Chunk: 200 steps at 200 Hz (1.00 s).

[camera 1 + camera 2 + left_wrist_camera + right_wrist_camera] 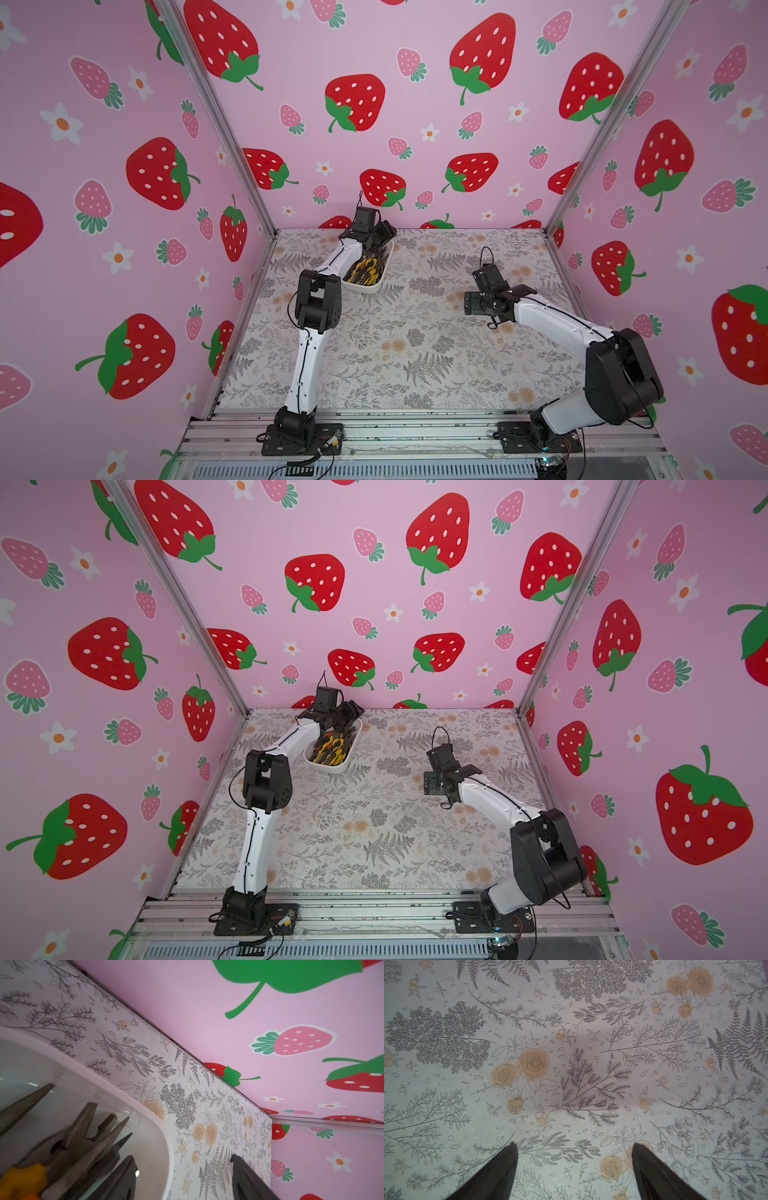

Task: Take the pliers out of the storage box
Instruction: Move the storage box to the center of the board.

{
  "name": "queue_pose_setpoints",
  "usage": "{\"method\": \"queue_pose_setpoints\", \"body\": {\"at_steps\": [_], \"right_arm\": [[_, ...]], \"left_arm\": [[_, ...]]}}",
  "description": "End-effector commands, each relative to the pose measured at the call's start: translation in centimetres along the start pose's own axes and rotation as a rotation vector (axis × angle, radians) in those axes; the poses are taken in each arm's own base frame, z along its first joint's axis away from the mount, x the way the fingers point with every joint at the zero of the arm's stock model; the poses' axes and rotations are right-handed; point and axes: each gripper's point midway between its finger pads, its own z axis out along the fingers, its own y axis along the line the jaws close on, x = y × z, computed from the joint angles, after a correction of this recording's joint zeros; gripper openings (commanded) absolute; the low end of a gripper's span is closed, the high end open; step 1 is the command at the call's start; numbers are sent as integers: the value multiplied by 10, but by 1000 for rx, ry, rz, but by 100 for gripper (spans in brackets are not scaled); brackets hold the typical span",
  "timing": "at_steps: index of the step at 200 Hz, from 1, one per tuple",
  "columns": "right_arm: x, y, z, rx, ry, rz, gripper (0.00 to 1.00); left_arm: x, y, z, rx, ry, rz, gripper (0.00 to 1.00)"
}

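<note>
Left gripper [181, 1157] jaws apart, empty, straddling end wall of box [368, 287] at 11 o'clock of desk [415, 353]; pliers [365, 266] heaped inside. Better: bring both fingers [124, 1178] inside, pinch one top pair near pivot, lift straight up. Right gripper [573, 1145] wide, idle over desk at 3 o'clock

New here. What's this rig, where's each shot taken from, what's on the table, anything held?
A white-and-black left arm and right arm are bolted at the edge of a floral-printed table. Two pictures look down from overhead and are nearly identical; two come from cameras on the wrists. On the table sits a shallow white plastic box of pliers with orange or yellow handles. The left arm's fingers are spread at the box's far end, gripping nothing. The right arm's fingers hang open over the table. No pliers lie outside the box.
</note>
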Motion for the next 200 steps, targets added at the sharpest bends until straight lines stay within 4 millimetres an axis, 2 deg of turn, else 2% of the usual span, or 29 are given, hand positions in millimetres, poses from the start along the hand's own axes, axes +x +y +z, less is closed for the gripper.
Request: {"method": "queue_pose_setpoints", "body": {"at_steps": [1, 18, 33, 62, 81, 101, 123, 175, 200], "right_arm": [[-1, 7, -12, -33, -7, 0, 91], [1, 11, -16, -47, -9, 9, 91], [4, 14, -19, -61, -4, 15, 90], [13, 15, -25, -79, 0, 18, 90], [17, 13, -29, -87, -4, 23, 89], [21, 10, -34, -85, -2, 19, 89], [25, 5, -37, -77, -2, 19, 89], [35, -6, -42, -57, 3, 11, 89], [37, -10, -44, -48, 1, 8, 89]], "left_arm": [[-26, -41, -78, -21, -41, 188, 73], [-21, -20, -119, -193, -5, 332, 73], [-12, 17, -148, -353, 64, 418, 70], [25, 90, -172, -467, 249, 412, 64], [38, 119, -175, -453, 283, 373, 64], [51, 125, -167, -350, 315, 327, 64], [58, 136, -162, -366, 355, 325, 64], [56, 157, -151, -440, 367, 340, 64], [45, 172, -149, -525, 334, 359, 63]]}}
